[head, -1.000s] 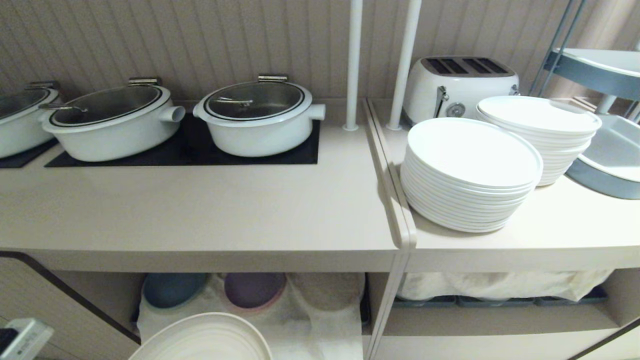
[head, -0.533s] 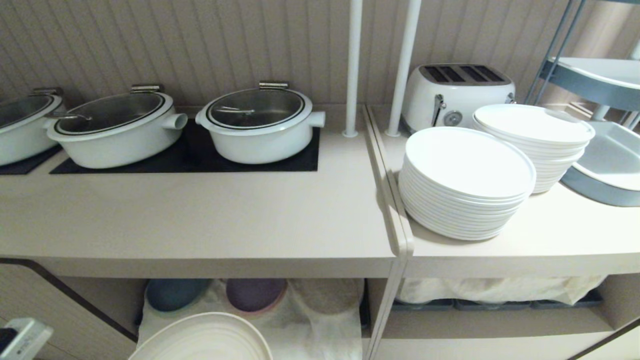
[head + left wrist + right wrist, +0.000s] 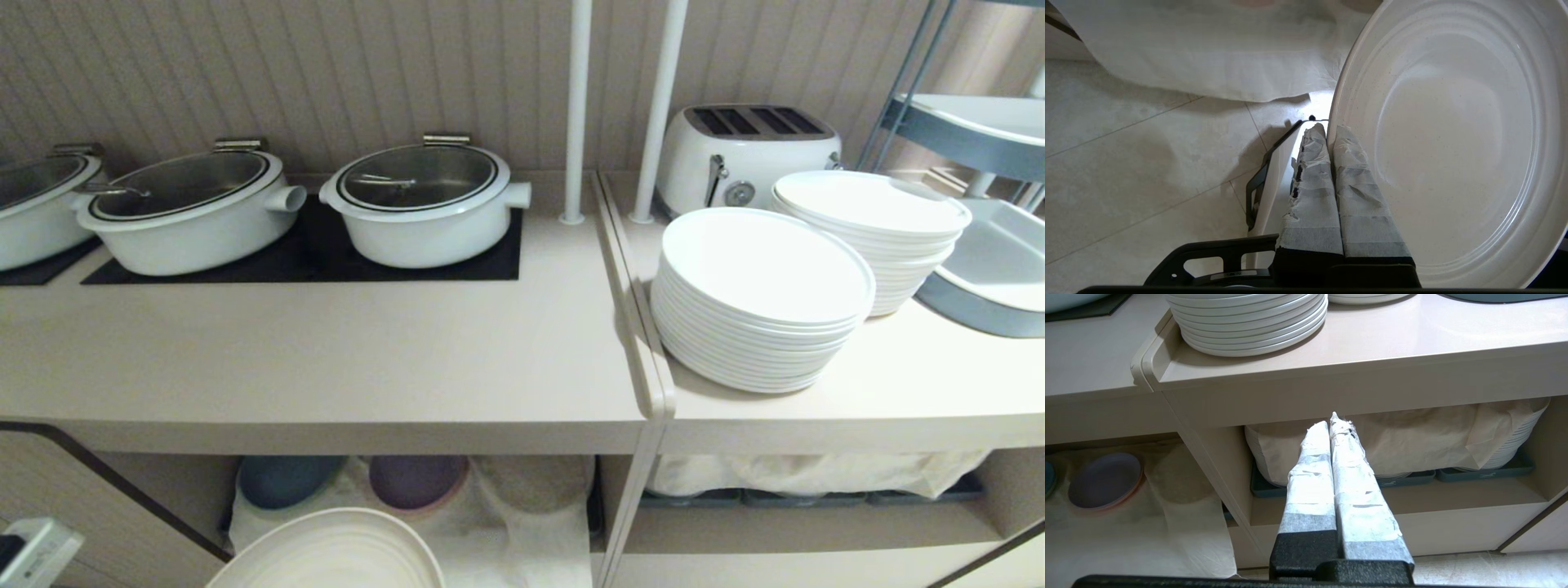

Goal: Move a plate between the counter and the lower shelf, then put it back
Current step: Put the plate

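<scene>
The cream plate [image 3: 326,555] hangs at the lower edge of the head view, in front of the lower shelf [image 3: 522,531] with its crinkled white cloth. Its ringed face shows there. In the left wrist view my left gripper [image 3: 1329,130] is shut on the rim of the plate [image 3: 1453,143], one taped finger on each side, above the tiled floor. The counter [image 3: 326,351] lies above the shelf, its front part bare. My right gripper [image 3: 1331,422] is shut on nothing, facing the wider bay to the right.
Three white lidded pots [image 3: 420,204] stand on black hob panels at the counter's back. Stacks of white plates [image 3: 759,294] and a toaster [image 3: 747,147] fill the adjoining worktop. A blue plate [image 3: 286,478] and a purple plate [image 3: 416,478] lie on the shelf cloth.
The whole head picture has slid down a little, so the camera has moved. The plate keeps its place at the lower edge, still pinched by my left gripper.
</scene>
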{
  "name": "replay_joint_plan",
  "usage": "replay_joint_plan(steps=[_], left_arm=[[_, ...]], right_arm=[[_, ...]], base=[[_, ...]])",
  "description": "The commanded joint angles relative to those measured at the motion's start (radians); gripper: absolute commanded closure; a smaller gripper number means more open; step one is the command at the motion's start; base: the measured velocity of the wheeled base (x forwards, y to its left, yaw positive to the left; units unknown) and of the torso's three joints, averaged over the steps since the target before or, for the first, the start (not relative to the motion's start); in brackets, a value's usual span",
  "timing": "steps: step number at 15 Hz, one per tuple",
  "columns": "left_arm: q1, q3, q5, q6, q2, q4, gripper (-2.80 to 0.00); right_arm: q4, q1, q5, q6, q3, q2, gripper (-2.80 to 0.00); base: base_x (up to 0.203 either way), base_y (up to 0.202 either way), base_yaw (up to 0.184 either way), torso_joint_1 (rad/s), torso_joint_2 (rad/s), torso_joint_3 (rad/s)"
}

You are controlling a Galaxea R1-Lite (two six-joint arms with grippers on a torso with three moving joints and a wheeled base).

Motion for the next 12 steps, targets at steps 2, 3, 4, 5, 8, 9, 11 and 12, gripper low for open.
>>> replay_joint_plan(steps=[2,3,4,5,8,9,11,12], left_arm=[[0.0,-0.001,0.0,-0.002,-0.007,0.001,0.0],[0.0,-0.001,0.0,-0.002,-0.007,0.001,0.0],[0.0,-0.004,-0.002,-0.002,-0.007,0.001,0.0],[0.0,-0.006,-0.002,-0.002,-0.006,0.001,0.0],[0.001,-0.007,0.0,-0.003,-0.005,0.0,0.0],[0.002,-0.012,0.0,-0.003,-0.004,0.0,0.0],[0.002,-0.029,-0.002,-0.003,0.003,0.0,0.0],[0.002,-0.04,-0.002,-0.003,0.008,0.0,0.0]], right_arm=[[-0.001,0.0,0.0,0.0,0.0,0.0,0.0],[-0.001,0.0,0.0,0.0,0.0,0.0,0.0],[-0.001,0.0,0.0,0.0,0.0,0.0,0.0],[-0.001,0.0,0.0,0.0,0.0,0.0,0.0],[-0.001,0.0,0.0,0.0,0.0,0.0,0.0],[-0.001,0.0,0.0,0.0,0.0,0.0,0.0],[-0.001,0.0,0.0,0.0,0.0,0.0,0.0],[-0.001,0.0,0.0,0.0,0.0,0.0,0.0]], base=[[0.0,0.0,0.0,0.0,0.0,0.0],[0.0,0.0,0.0,0.0,0.0,0.0],[0.0,0.0,0.0,0.0,0.0,0.0],[0.0,0.0,0.0,0.0,0.0,0.0],[0.0,0.0,0.0,0.0,0.0,0.0],[0.0,0.0,0.0,0.0,0.0,0.0],[0.0,0.0,0.0,0.0,0.0,0.0],[0.0,0.0,0.0,0.0,0.0,0.0]])
